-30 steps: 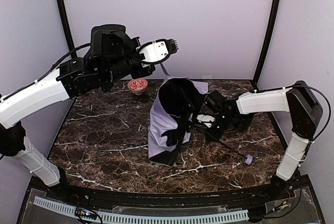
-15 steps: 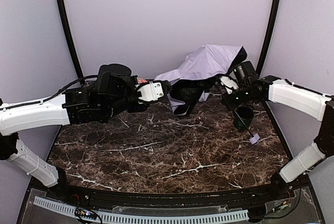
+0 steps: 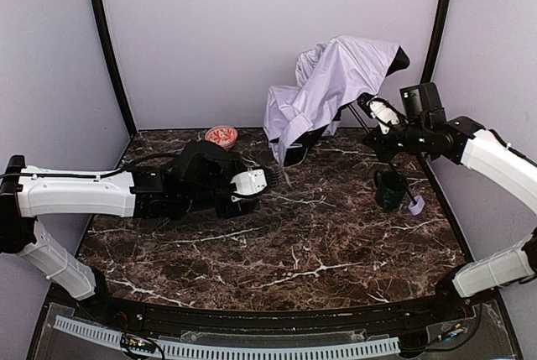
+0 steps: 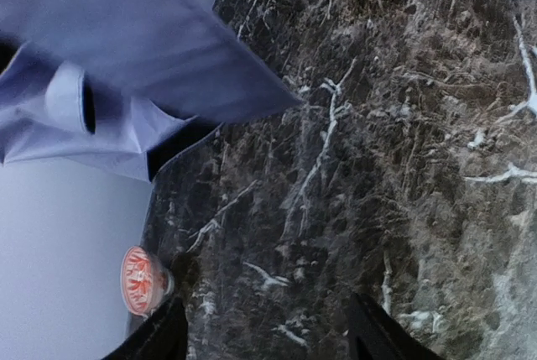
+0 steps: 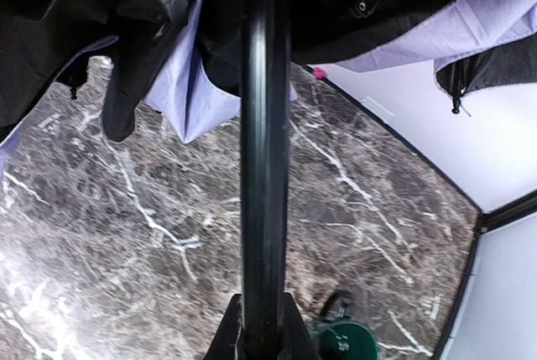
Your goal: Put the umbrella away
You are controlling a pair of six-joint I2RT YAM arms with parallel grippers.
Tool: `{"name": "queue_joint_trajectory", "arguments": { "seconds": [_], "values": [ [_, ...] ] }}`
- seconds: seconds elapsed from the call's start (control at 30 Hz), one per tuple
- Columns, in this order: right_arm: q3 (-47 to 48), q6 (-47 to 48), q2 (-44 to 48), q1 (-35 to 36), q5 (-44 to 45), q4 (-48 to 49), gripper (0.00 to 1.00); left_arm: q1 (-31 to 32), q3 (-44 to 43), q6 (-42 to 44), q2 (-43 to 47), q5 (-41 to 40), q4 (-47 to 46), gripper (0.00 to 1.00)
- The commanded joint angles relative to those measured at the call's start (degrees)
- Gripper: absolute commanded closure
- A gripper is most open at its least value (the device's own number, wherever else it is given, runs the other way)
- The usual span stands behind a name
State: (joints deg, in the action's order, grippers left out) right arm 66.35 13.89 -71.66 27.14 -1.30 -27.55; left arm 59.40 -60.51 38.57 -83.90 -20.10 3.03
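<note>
The umbrella (image 3: 331, 83), clamped by its shaft in the right gripper (image 3: 377, 115), has been lifted higher at one o'clock. Its fabric has been released by the left gripper (image 3: 255, 180), now spread and lowered toward ten o'clock.

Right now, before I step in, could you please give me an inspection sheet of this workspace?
Surface: dark veined marble table, no spills seen.
Job's things: umbrella held up off the table, canopy half collapsed, handle end lowest.
Clutter: dark green mug at right rear; red patterned bowl by the back wall.
Claws: right claw shut on the umbrella's shaft; left claw open, empty, low over the table.
Cables: black cable along the left arm.
Surroundings: pale lavender walls, black corner posts.
</note>
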Motion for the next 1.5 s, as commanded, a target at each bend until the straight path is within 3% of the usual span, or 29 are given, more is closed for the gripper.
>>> {"name": "queue_joint_trajectory", "arguments": {
  "seconds": [0.0,0.13,0.3,0.47,0.57,0.93,1.07,1.3,1.47],
  "values": [
    [1.62,4.97,3.38,0.18,4.10,3.72,1.00,-0.25,5.90,-0.83,7.99,17.00,-1.92,0.30],
    [0.73,9.37,5.30,0.33,7.32,4.71,1.00,-1.68,9.14,-2.52,15.23,36.12,1.37,0.26],
    [0.36,16.37,7.79,1.92,10.20,6.85,1.00,-4.25,13.30,-9.89,19.55,49.80,-9.23,0.26],
    [-2.81,29.43,11.25,8.85,15.38,12.61,1.00,-6.64,14.65,-18.34,15.59,54.61,-22.16,0.21],
    [-3.51,34.77,12.43,11.61,18.51,17.42,1.00,-6.66,12.41,-20.75,10.10,57.37,-25.20,0.20],
    [5.24,40.03,6.04,14.56,24.40,16.03,1.00,-6.40,13.62,-28.94,-1.16,67.20,-44.57,0.33],
    [6.66,42.01,4.71,14.60,28.29,18.50,1.00,-6.40,14.89,-29.62,-1.89,67.54,-47.63,0.35],
    [7.90,43.27,3.90,14.64,27.50,19.23,1.00,-6.13,13.28,-30.59,-5.32,67.08,-47.99,0.26],
    [8.07,42.89,4.07,14.76,27.31,19.04,1.00,-6.13,10.88,-28.62,-7.95,66.11,-44.06,0.30]
  ]
}}
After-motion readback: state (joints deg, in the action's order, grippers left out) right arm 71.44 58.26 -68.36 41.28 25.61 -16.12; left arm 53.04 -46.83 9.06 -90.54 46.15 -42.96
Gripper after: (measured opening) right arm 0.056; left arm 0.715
